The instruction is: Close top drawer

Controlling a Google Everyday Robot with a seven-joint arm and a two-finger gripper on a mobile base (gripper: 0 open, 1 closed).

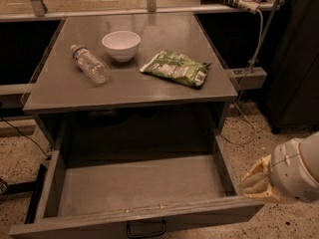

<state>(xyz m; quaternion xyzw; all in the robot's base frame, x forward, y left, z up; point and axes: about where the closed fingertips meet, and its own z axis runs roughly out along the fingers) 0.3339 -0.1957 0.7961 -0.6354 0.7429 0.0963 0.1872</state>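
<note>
On the bench [60, 91] lie a plastic bottle [90, 64], a white bowl [121, 45] and a green snack bag [175, 67], none of them part of the job. Below, the top drawer [139, 183] stands pulled far out, its black handle [145, 229] at the view's lower edge, so the closing is not yet begun. At the right, the hand [249, 180] hangs just beside the drawer's front right corner; it is clenched.

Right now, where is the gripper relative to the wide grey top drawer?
The cream-and-white gripper is at the camera view's lower right, just outside the right front corner of the pulled-out wide grey top drawer.
</note>
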